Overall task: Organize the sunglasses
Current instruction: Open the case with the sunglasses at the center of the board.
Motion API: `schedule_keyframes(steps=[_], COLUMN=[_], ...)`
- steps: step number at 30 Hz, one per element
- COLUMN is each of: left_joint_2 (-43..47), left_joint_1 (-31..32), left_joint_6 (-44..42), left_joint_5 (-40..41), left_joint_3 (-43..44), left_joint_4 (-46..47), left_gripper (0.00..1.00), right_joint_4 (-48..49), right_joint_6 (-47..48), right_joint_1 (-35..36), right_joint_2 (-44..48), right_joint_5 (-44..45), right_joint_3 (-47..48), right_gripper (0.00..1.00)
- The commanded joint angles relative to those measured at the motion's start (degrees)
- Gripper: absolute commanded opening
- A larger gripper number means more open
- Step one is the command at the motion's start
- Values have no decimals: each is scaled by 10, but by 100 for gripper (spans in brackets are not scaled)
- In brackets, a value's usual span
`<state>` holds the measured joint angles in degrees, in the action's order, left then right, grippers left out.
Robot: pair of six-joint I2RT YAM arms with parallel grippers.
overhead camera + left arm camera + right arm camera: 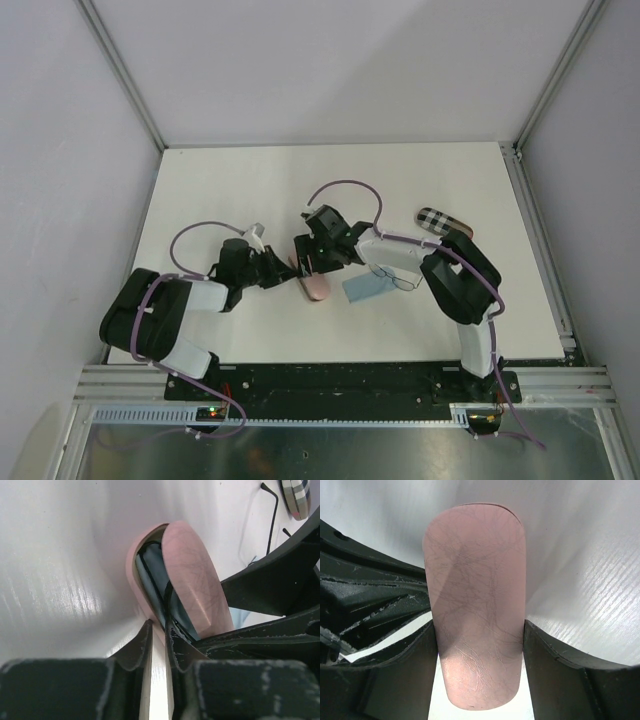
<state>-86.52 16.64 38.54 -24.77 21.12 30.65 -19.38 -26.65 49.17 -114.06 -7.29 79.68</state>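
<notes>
A pink oblong case (pixel 315 286) lies mid-table, its lid (pixel 192 575) raised a little. Inside it lie the black-rimmed sunglasses (pixel 156 575) with dark lenses. My left gripper (pixel 160 631) is nearly shut across the near wall of the case's lower shell, one finger outside and one inside. From the other end, my right gripper (pixel 480 630) is shut on the case (pixel 476 590), a finger against each long side. The wire-framed sunglasses (pixel 398 277) rest on the table to the right, by my right arm; one thin temple (pixel 273 515) shows in the left wrist view.
A light blue cloth (pixel 365 288) lies just right of the pink case. Further back on the right sits a black-and-white checkered case (pixel 440 222). Both arms crowd together over the table's middle.
</notes>
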Motion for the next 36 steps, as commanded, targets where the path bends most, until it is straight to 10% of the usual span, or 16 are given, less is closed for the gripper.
schedule_keyframes(steps=[1, 14, 36], left_joint_2=[-12, -22, 18], left_joint_1=[-2, -2, -2], left_joint_6=[-12, -24, -40], left_joint_5=[1, 1, 8], left_joint_3=[10, 1, -13], left_joint_4=[15, 15, -11], left_gripper=[11, 0, 0], right_joint_4=[50, 319, 600], right_joint_6=[-43, -153, -263], right_joint_1=[-8, -77, -84], right_joint_2=[47, 89, 71], right_joint_5=[-64, -292, -369], right_joint_3=[-34, -185, -298], right_gripper=[52, 51, 49])
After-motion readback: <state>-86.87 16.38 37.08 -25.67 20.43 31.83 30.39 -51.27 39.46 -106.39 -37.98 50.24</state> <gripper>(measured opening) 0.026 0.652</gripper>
